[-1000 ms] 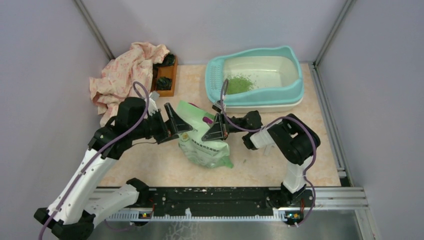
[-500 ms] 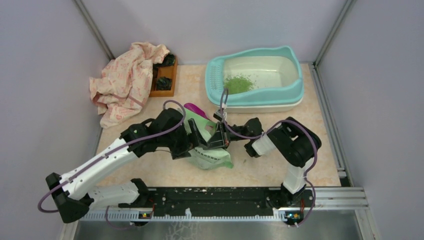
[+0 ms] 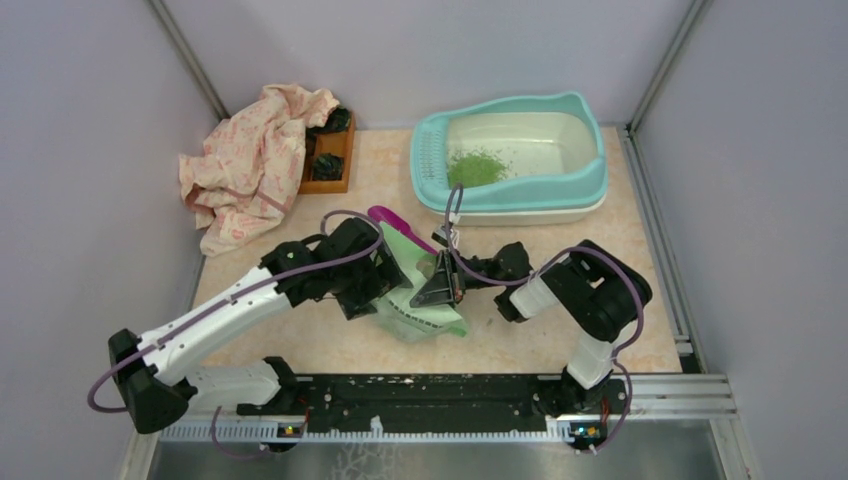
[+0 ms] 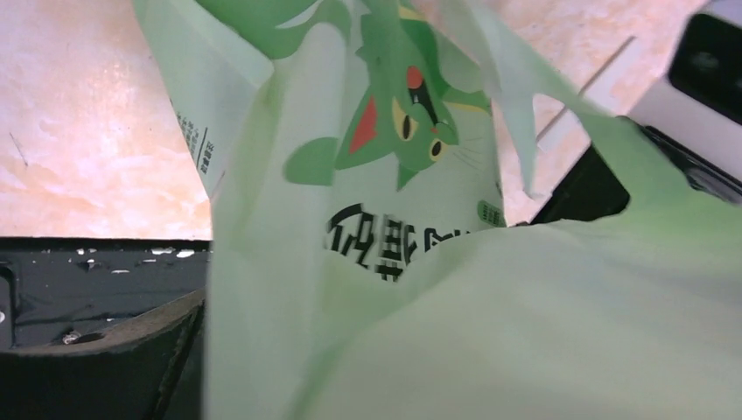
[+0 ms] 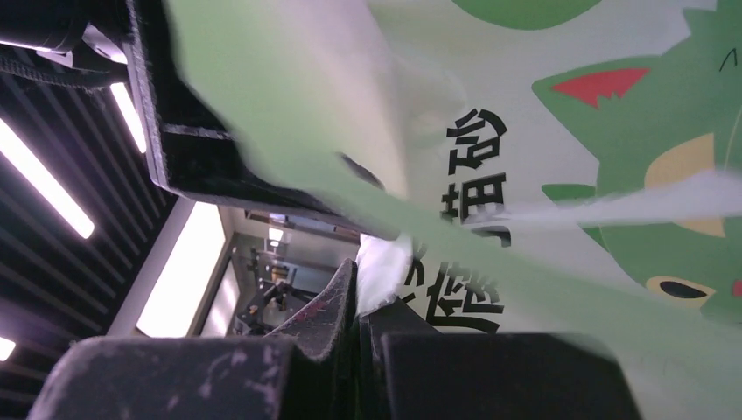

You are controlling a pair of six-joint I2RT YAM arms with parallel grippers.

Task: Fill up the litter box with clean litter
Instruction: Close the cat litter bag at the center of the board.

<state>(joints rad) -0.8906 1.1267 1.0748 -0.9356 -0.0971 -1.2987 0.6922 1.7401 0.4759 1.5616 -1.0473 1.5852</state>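
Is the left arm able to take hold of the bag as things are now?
Probably yes. The left gripper is open right at the bag, nothing stands between them, and the right gripper pinches only its other side.

The litter box [image 3: 598, 168] has a teal rim and a cream-white basin, and the clean litter [image 3: 476, 167] is grassy green. The bag [image 4: 280, 227] is pale green, printed with a darker green cat [image 4: 407, 114] with red ears and yellow eyes, above black characters. The scoop [image 3: 386, 215] is magenta, the cloth [image 3: 250, 160] cream with small pink flowers, and the table [image 3: 520, 340] mottled peach.
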